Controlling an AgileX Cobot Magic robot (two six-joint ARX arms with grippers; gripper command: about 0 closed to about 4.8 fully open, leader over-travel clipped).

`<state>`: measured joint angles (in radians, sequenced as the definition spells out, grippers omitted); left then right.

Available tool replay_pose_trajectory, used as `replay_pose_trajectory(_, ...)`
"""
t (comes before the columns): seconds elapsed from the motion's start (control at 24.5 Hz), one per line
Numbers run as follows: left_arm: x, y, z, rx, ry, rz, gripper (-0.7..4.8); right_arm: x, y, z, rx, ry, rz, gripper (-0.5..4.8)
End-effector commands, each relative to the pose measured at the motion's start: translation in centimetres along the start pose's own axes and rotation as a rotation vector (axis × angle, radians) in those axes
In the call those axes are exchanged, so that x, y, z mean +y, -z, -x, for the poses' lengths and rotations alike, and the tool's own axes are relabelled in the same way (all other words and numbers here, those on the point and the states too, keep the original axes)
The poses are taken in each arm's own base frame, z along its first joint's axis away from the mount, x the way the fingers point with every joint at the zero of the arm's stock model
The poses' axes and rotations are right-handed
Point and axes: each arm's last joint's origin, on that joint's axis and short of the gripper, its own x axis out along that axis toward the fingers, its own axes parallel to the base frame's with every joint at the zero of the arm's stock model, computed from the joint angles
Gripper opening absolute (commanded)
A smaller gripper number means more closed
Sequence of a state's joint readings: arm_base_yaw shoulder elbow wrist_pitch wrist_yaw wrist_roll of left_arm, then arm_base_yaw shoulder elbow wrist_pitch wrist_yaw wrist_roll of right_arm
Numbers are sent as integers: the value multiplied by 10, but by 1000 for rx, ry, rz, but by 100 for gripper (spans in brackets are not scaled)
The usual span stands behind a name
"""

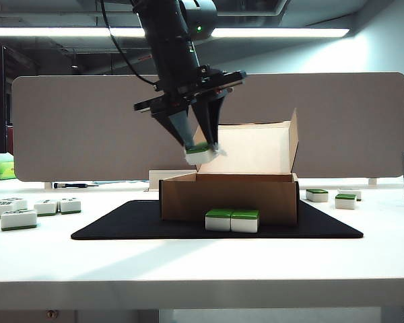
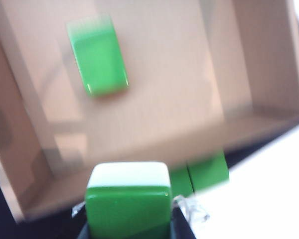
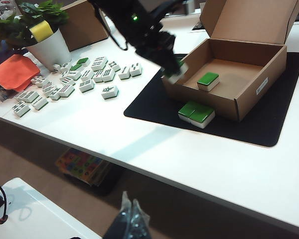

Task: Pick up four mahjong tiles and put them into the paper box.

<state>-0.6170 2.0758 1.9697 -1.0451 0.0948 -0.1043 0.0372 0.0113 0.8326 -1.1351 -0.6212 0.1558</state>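
Observation:
My left gripper (image 1: 202, 149) hangs above the front left corner of the open paper box (image 1: 229, 196), shut on a green-backed mahjong tile (image 1: 200, 154). In the left wrist view that tile (image 2: 128, 196) fills the space between the jaws, over the box's front wall (image 2: 139, 149). One green-backed tile (image 2: 97, 59) lies on the box floor, also seen as a tile (image 3: 208, 80) in the right wrist view. Two more tiles (image 1: 231, 221) stand side by side on the black mat against the box's front wall. My right gripper (image 3: 130, 219) is shut and empty, off the table's near edge above the floor.
The black mat (image 1: 121, 225) lies under the box, whose lid (image 1: 256, 148) stands up at the back. White-faced tiles (image 3: 84, 74) are scattered to the left, near a potted plant (image 3: 46, 45) and an orange sheet (image 3: 12, 69). Two green-topped tiles (image 1: 331, 198) lie right of the box.

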Motion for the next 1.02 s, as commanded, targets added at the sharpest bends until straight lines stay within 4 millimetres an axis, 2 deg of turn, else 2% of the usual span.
replay_pose_trajectory(0.04, 3, -11, -3, -113, -84, -46, 110, 2, 0, 2, -20, -3, 18, -1)
replay_pose_trajectory(0.16, 7, -14, -15, -114, -120, -49, 110, 2, 0, 2, -20, -3, 18, -1)
replay_pose_trajectory(0.29, 14, -14, -40, -74, -128, -39, 110, 2, 0, 2, -20, -3, 18, -1)
replay_pose_trajectory(0.37, 18, -15, -50, -74, -125, -31, 110, 2, 0, 2, -20, -3, 18, -1)
replay_pose_trajectory(1.02, 23, -5, -78, 51, -128, -26, 111, 2, 0, 2, -20, -2, 18, -1)
